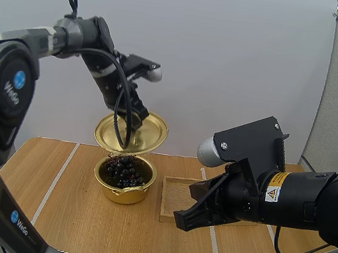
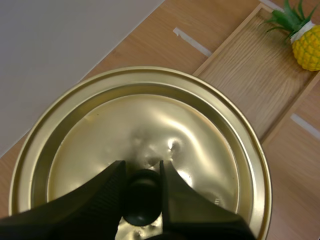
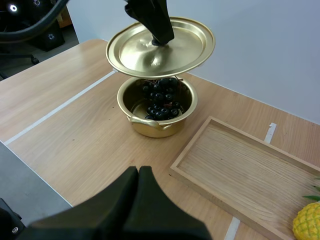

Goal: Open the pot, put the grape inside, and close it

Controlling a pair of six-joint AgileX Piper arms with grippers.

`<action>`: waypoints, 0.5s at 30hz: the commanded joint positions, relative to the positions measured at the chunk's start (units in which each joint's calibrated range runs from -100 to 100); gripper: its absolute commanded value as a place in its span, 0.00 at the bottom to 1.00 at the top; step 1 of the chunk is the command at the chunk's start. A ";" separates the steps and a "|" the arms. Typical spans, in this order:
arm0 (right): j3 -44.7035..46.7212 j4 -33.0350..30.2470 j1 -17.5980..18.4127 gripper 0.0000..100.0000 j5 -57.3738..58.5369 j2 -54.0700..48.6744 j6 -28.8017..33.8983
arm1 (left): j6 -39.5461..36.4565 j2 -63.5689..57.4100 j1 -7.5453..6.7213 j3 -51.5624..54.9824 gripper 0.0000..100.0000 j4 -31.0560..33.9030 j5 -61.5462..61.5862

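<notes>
Directions use the high view as a dial, with 12 o'clock pointing away from the arm bases.

1. Table (image 1: 75, 214): one, wooden top. It carries the tray, the pot and their contents.
2. Arms: two. The left arm reaches in from 9 o'clock and the right arm from 3 o'clock.
3. Wooden tray (image 1: 178, 197): one, flat on the table at 3 o'clock of the pot, just beside it and not touching. The right arm hides part of it.
4. Lid (image 1: 152, 133): one, gold. It is suspended in the air above the pot, tilted, and clear of the pot's rim.
5. Pot (image 1: 123, 192): one, gold, upright and uncovered near the table centre.
6. Bunch of grapes (image 1: 125, 171): one, dark, lying inside the pot below its rim.
7. Toy pineapple (image 3: 307, 225): one, yellow with green leaves, resting in the tray at the end away from the pot.
8. Lid knob (image 2: 142, 197): one, black, at the lid's centre.

End effectors:
- Left gripper (image 1: 137, 117): grasping the lid, with its two fingers pinching the knob between them.
- Right gripper (image 1: 182, 219): clenched on nothing, its fingers lying together as one dark wedge. It hangs above the table at 5 o'clock of the pot, by the tray's near edge.
</notes>
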 commanded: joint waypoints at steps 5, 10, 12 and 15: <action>0.08 -0.01 0.01 0.00 -0.62 -0.44 0.18 | 1.67 6.42 0.07 1.01 0.00 0.58 -5.58; 0.08 -0.01 0.01 0.00 -0.62 -0.44 0.18 | 2.17 9.94 0.07 1.01 0.00 0.58 -6.82; 0.08 -0.01 0.01 0.00 -0.62 -0.44 0.18 | 2.46 11.18 0.07 1.01 0.00 0.58 -6.46; 0.08 -0.01 0.01 0.00 -0.62 -0.44 0.18 | 2.46 12.27 0.07 1.01 0.00 0.58 -6.26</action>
